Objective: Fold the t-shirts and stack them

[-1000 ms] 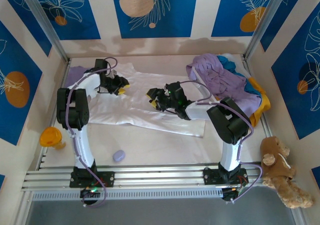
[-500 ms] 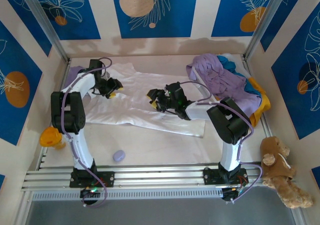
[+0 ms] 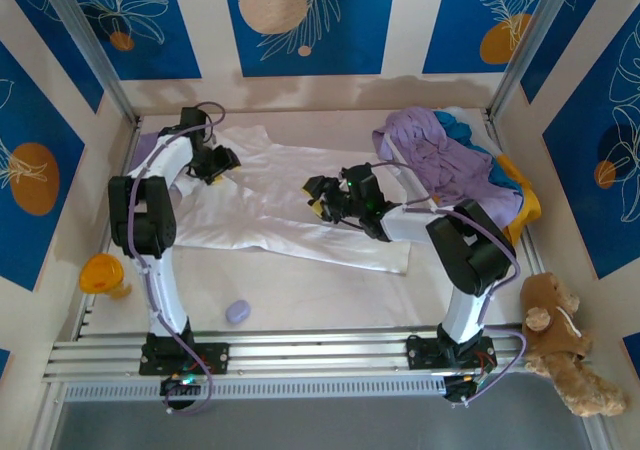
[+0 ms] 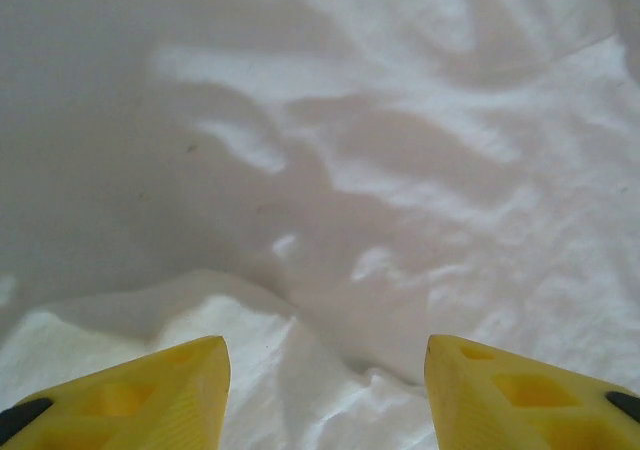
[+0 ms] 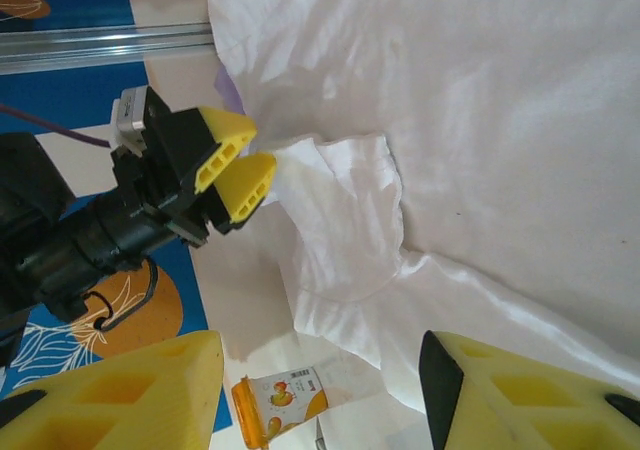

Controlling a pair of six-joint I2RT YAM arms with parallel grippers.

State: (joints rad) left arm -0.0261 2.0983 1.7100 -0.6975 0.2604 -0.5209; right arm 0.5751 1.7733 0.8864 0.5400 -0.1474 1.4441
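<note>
A large white cloth t-shirt (image 3: 270, 205) lies spread across the middle of the pale table (image 3: 320, 290), its right end covered by the right arm and its far left shoulder by the left arm. A sliver of lavender cloth (image 3: 150, 150) shows beside that shoulder, too buried to tell what it is. At the back right corner a crumpled lavender-purple shirt (image 3: 430, 150) tops a heap, and the teal shirt (image 3: 470, 135) and yellow-orange shirt (image 3: 525, 205) beneath it show at their edges alone. The left gripper (image 3: 220, 163) hangs over the white shirt's left sleeve. In the left wrist view its yellow fingers (image 4: 130, 395) are spread with rumpled cloth below them and nothing pinched, though their bases are cut off by the frame. From the right wrist view its tips sit just at the bunched sleeve (image 5: 345, 210); whether they touch it I cannot tell. The right gripper (image 3: 316, 195) hovers above the shirt's middle, jaws parted wide and empty. A small orange carton with a fruit print (image 5: 275, 410) is cut off at the frame's bottom. Since a second ago the left gripper has drawn back toward the far left corner and opened wider, and the right gripper has shifted slightly rightward; the shirt lies much as before.
</note>
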